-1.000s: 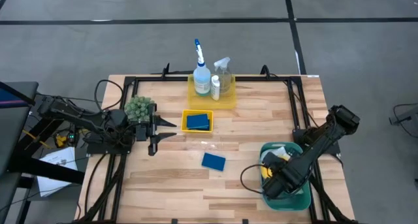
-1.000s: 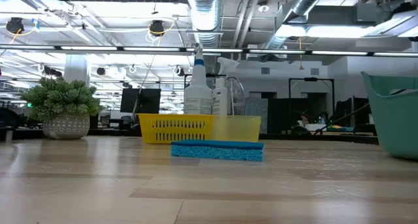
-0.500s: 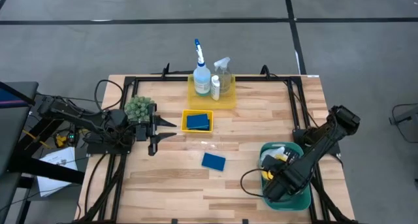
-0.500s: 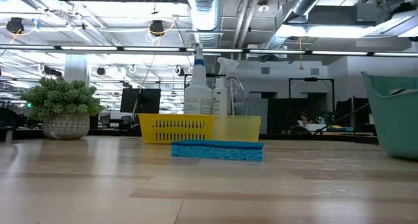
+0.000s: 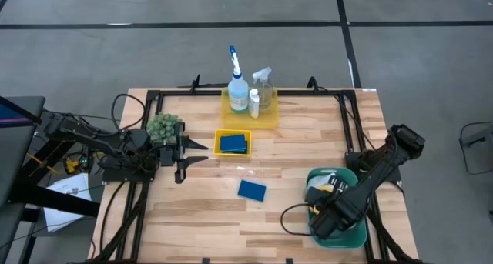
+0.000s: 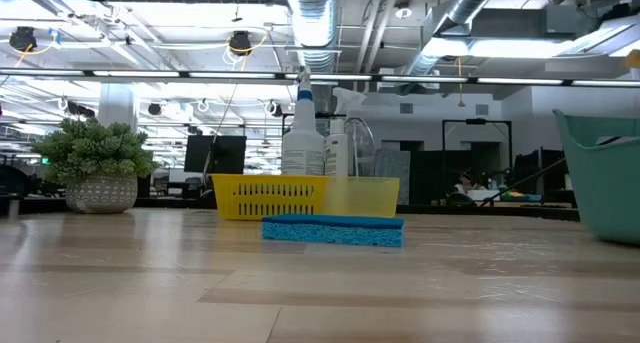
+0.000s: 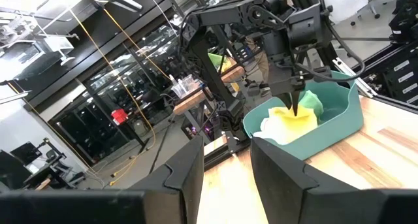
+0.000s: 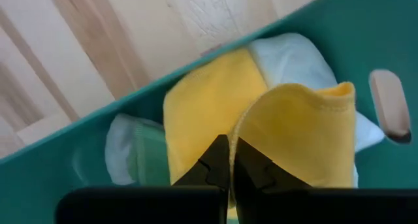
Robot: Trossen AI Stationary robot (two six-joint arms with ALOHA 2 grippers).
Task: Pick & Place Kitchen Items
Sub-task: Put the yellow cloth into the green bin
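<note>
1. While my right gripper (image 8: 227, 160) was down inside the teal bin (image 5: 356, 235), its fingers were pressed together on a fold of the yellow cloth (image 8: 294, 139).
2. That cloth sat in the bin on top of a white cloth (image 8: 290, 57) and a green cloth (image 8: 147, 160). From far off, the left wrist view showed the gripper tip right on the yellow cloth.
3. I judged that I was at the placing step: the cloth was in the bin but not yet let go.
4. Next I needed to open my fingers and let the cloth go in the bin.
5. My left gripper (image 5: 187, 155) waited near the small green plant (image 5: 164, 128) at the left side of the table. Its fingers (image 7: 188, 175) stood a little apart and held nothing.
6. One blue sponge (image 5: 252, 190) lay bare on the wood, and another (image 5: 233, 143) lay in the small yellow tray (image 5: 219, 135).
7. I saw the spray bottles (image 5: 237, 89) standing in the far yellow tray (image 5: 269, 119).
</note>
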